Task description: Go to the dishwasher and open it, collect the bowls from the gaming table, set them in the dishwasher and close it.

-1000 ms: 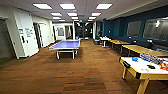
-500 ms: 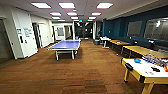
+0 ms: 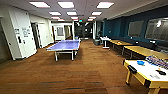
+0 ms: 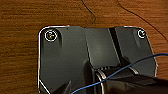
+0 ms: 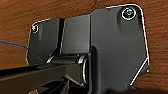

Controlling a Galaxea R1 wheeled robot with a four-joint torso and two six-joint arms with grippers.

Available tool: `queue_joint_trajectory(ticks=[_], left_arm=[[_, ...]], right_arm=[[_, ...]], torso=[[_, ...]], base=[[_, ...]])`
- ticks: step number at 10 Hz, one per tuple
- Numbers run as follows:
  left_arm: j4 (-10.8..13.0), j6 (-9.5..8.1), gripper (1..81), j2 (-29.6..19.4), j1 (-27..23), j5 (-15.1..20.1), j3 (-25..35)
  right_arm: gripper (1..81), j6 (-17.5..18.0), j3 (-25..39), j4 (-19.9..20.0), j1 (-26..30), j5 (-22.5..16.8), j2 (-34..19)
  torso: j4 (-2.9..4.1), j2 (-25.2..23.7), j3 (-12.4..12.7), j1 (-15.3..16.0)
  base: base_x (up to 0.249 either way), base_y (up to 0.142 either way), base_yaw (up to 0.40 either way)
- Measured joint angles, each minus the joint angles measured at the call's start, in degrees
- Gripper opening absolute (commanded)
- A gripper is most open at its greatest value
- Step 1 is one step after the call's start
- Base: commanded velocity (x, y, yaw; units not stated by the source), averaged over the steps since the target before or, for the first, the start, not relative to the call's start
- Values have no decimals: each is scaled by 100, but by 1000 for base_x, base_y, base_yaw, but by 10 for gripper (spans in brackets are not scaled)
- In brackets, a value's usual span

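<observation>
Item one, the gaming table (image 3: 147, 75): we log it at near right of the head view, a rectangular white surface with yellow edging and yellow legs, its long axis running from near right toward the far left corner that points into the room. Item two, a blue bowl (image 3: 140, 62): small, round, bright, resting on that surface near its far end, just beside a patterned game box (image 3: 157, 61) lying along the far edge. A dark object (image 3: 162, 72) lies further to the right on the white top; we cannot tell what it is. Item three, a ping-pong table (image 3: 65, 45): blue top, pale legs, mid-room, long axis pointing away from us. Item four, wooden tables (image 3: 143, 51) in a row along the teal right wall. Floor (image 3: 82, 72): brown wood-grain planks, also seen beneath both wrist cameras. Ceiling: rectangular light panels (image 3: 66, 4). Left wall: white doors (image 3: 21, 37). Of either arm's fingers we cannot tell whether they are spread or closed, nor anything held.
</observation>
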Motion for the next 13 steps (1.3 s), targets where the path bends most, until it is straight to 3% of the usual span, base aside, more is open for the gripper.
queue_joint_trajectory(ticks=[6,13], left_arm=[[0,1,811,1,-59,-15,0],[0,1,811,1,5,-1,0]], right_arm=[[811,0,-2,0,41,23,0],[811,0,-2,-1,6,2,0]], torso=[[0,2,-2,9],[0,2,-2,-2]], base=[[173,0,0],[0,0,0]])
